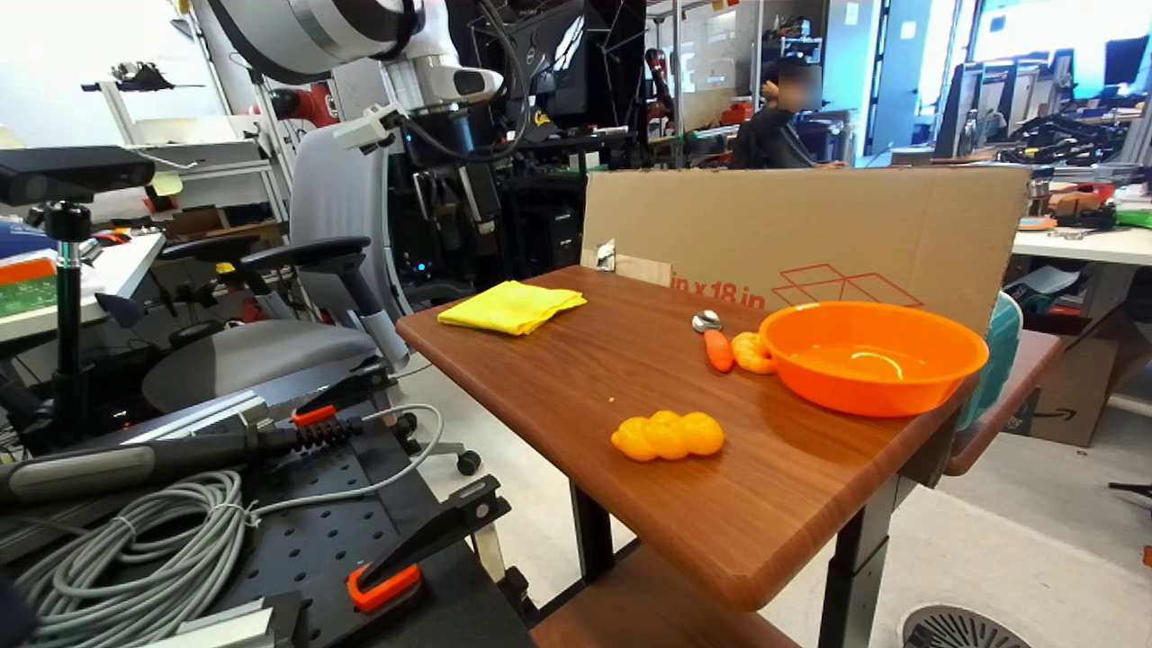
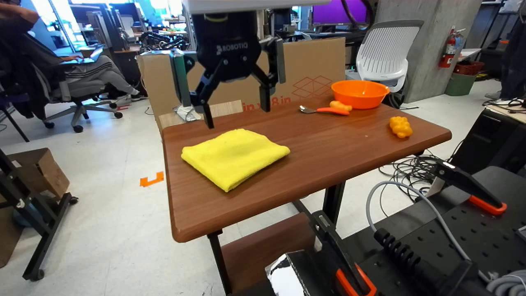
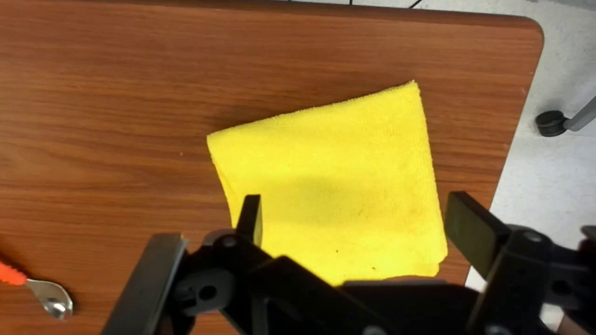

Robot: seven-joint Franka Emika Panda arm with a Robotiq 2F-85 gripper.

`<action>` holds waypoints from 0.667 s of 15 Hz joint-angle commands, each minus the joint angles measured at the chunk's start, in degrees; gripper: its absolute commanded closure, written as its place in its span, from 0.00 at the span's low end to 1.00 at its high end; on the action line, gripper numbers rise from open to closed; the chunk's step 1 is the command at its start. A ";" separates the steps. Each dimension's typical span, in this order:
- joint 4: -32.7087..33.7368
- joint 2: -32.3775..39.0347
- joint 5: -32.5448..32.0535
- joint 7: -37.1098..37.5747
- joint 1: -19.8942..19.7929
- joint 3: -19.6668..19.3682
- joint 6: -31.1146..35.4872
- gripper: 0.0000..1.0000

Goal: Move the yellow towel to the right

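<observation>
The yellow towel lies flat and folded on the brown table, near one end, in both exterior views (image 1: pixel 513 307) (image 2: pixel 236 157). In the wrist view the yellow towel (image 3: pixel 333 186) fills the middle, its lower edge partly hidden by the gripper. My gripper (image 2: pixel 237 116) is open and empty, hanging above the table over the towel's area, apart from it. It also shows in an exterior view (image 1: pixel 466 234), high above the table end. In the wrist view the open gripper (image 3: pixel 356 211) has one finger over the towel and one beside its right edge.
On the brown table (image 1: pixel 576 387) are an orange bowl (image 1: pixel 873 360), a lumpy orange-yellow toy (image 1: pixel 669 436), another beside the bowl (image 1: pixel 752 353), and an orange-handled spoon (image 1: pixel 717 346). A cardboard panel (image 1: pixel 810 225) stands along one table side. A black bench with clamps (image 2: pixel 464 230) is alongside.
</observation>
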 commanded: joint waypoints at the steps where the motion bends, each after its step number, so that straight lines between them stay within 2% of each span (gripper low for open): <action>1: 5.02 6.57 -0.65 -0.70 3.75 -3.81 1.88 0.00; 5: 8.83 11.62 1.04 -2.98 5.32 -5.54 1.42 0.00; 10: 12.03 15.83 2.52 -6.39 5.32 -6.25 0.09 0.00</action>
